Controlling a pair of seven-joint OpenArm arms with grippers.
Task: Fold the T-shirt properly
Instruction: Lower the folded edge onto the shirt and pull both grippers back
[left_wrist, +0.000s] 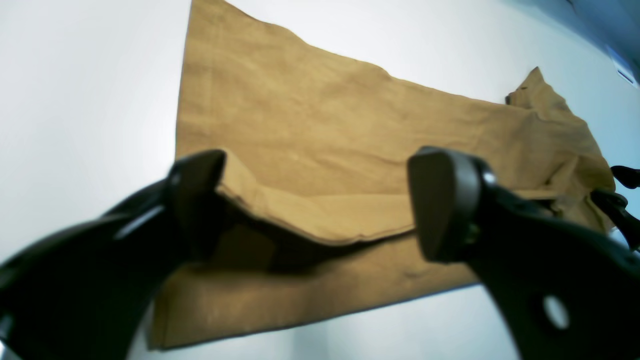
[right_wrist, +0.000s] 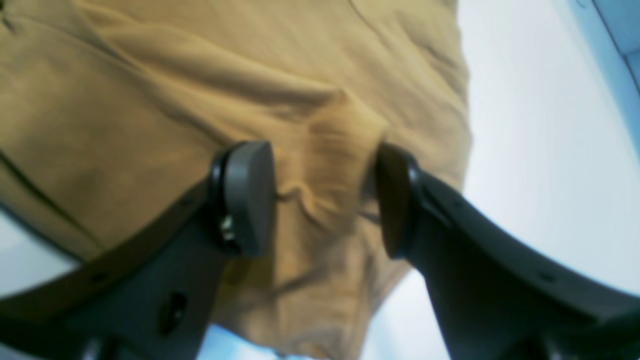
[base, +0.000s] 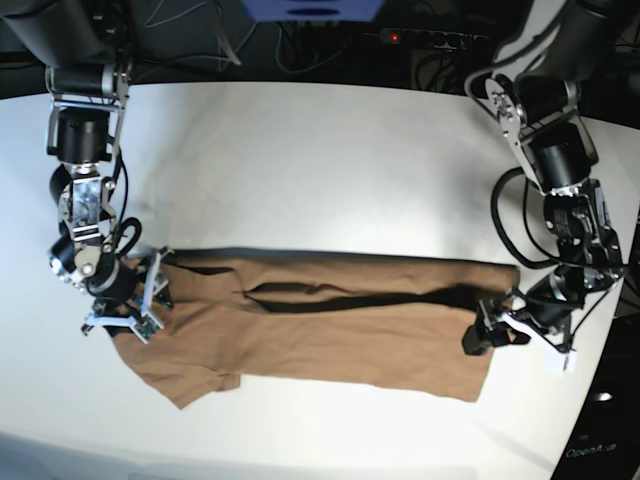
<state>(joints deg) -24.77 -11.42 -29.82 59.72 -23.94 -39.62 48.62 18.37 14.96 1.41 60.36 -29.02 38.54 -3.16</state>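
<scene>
The tan-brown T-shirt (base: 340, 340) lies on the white table (base: 300, 170) as a long folded strip running left to right, with a sleeve sticking out at the lower left. My left gripper (base: 488, 335) is at the strip's right end. In the left wrist view it (left_wrist: 320, 205) is open, its jaws wide apart, and a lifted folded edge of the T-shirt (left_wrist: 325, 125) rests against one finger (left_wrist: 195, 200). My right gripper (base: 135, 305) is at the strip's left end. In the right wrist view it (right_wrist: 322, 197) stands open over a puckered ridge of the T-shirt (right_wrist: 150, 100).
Cables and a power strip (base: 420, 38) run behind the table's back edge. The table's right edge (base: 610, 330) is close beside my left arm. Bare white tabletop lies beyond the shirt towards the back.
</scene>
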